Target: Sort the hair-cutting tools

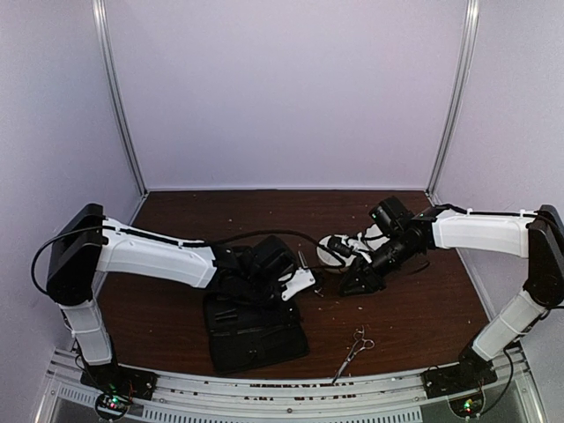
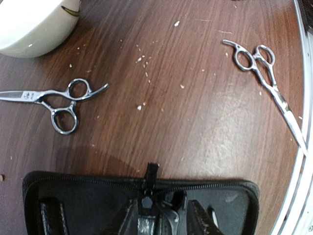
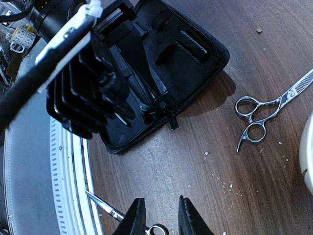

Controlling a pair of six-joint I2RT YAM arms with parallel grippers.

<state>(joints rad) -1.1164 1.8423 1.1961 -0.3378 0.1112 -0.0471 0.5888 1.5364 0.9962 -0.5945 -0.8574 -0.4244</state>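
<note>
Left gripper [image 3: 146,98]: fingers lost against the open black case [image 1: 256,333] it hangs over, so clenched or released cannot be told. The case contents are dark and unreadable, and its near end is cut off in the left wrist view. The white bowl [image 1: 335,249] is half hidden behind the right arm [image 1: 476,231]. Another white patch just beyond it may be a second bowl; unclear. A thin dark sliver [image 2: 72,10] at the bowl rim is too small to identify. Right gripper [image 3: 159,218]: fingers apart, released, holding nothing. Only the tips show, and they cover part of the rail scissors [image 1: 354,346].

Count: scissors, two. The rail scissors lie on the table [image 1: 423,300] by the near rail [image 1: 264,388], right of the case. The bowl-side scissors [image 2: 58,100] lie flat between bowl and case, touching neither, with the blade tip cut off at the frame edge. Case, one. Bowl, one certain.
</note>
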